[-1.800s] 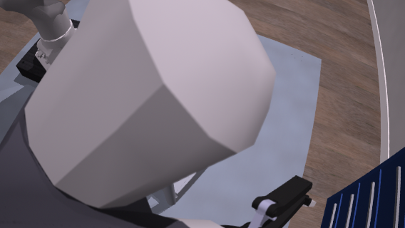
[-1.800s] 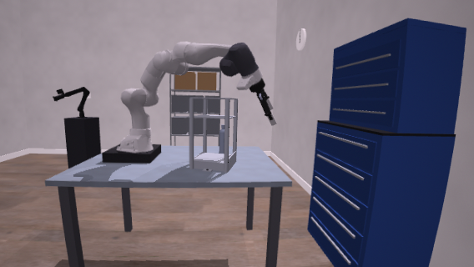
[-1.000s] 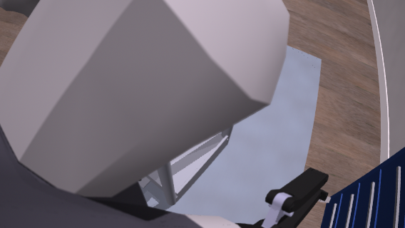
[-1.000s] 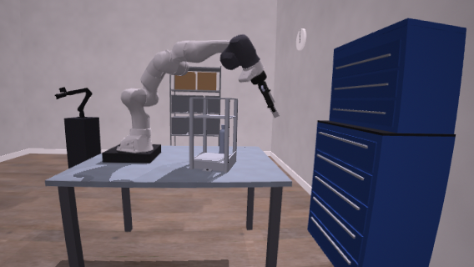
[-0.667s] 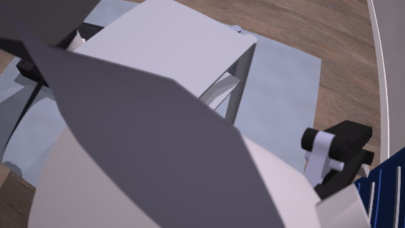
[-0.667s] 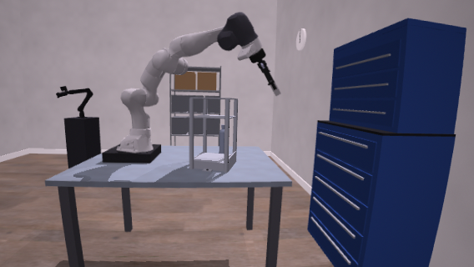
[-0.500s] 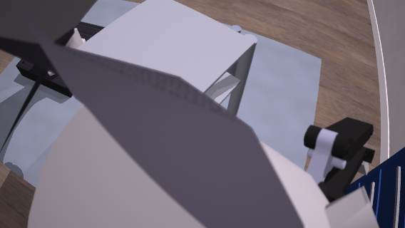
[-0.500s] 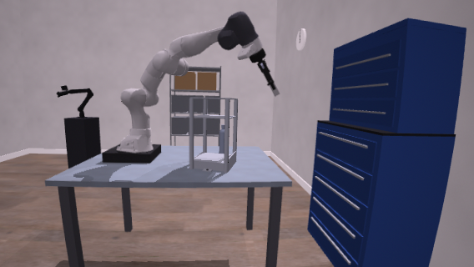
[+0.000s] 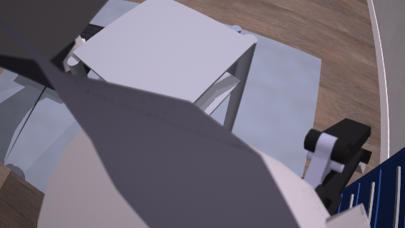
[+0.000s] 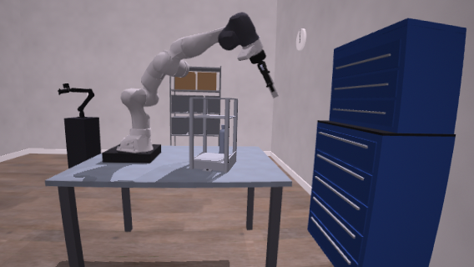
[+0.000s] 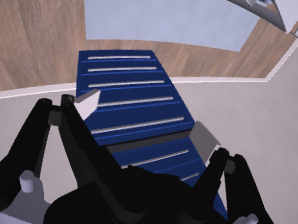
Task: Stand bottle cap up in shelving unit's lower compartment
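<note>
The pale blue bottle (image 10: 222, 139) stands on the table (image 10: 259, 177) just behind the shelving unit (image 10: 213, 133), seen through its posts. In the top view only the bottle's cap (image 9: 236, 28) peeks past the far edge of the unit's top shelf (image 9: 164, 53). My gripper (image 10: 273, 93) (image 9: 351, 153) (image 11: 147, 114) is open and empty. It hangs high above the table's right end, to the right of the unit and well above its top.
A tall blue drawer cabinet (image 10: 388, 125) (image 11: 133, 90) (image 9: 378, 189) stands on the floor right of the table, below and beyond the gripper. My arm fills the foreground in the top view and hides much of the table. The robot base (image 10: 133, 152) sits at the table's left.
</note>
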Robot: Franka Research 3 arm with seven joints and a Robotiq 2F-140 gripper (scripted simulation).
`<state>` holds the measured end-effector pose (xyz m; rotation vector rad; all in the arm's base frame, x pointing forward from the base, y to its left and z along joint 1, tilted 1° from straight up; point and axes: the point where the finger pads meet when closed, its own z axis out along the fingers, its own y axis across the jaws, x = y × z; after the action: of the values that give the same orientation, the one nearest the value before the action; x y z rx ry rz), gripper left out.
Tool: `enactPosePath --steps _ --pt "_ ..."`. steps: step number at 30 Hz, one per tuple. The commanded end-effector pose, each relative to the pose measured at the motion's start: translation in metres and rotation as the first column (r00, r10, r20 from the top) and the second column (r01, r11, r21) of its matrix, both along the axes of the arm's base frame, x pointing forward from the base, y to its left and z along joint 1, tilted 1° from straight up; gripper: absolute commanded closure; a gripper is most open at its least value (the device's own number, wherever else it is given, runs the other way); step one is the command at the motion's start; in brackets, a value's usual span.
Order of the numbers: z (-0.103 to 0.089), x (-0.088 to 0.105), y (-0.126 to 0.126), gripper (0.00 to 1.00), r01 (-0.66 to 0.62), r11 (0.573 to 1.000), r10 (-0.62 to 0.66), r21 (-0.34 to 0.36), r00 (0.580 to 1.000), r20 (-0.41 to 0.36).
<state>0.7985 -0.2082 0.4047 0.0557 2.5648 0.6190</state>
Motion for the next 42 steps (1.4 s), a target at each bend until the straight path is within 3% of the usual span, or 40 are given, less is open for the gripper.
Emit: enactPosePath --steps 1,7,14,28,41,42 --pt "-0.001 -0.002 -0.002 0.0 0.012 1.0 -0.012 0.007 1.0 -0.012" --pt "-0.001 -0.002 0.002 0.0 0.009 1.0 -0.009 0.007 1.0 -0.015" --pt "0.0 -0.002 0.025 0.0 -0.011 1.0 0.012 0.002 0.999 -0.03" --pt "0.005 -0.024 0.185 0.0 -0.169 0.984 0.161 -0.056 0.979 -0.126" --pt "0.005 -0.024 0.185 0.0 -0.169 0.984 0.161 -0.056 0.979 -0.126" --pt "0.005 -0.03 0.206 0.0 -0.192 0.979 0.182 -0.067 0.974 -0.138"
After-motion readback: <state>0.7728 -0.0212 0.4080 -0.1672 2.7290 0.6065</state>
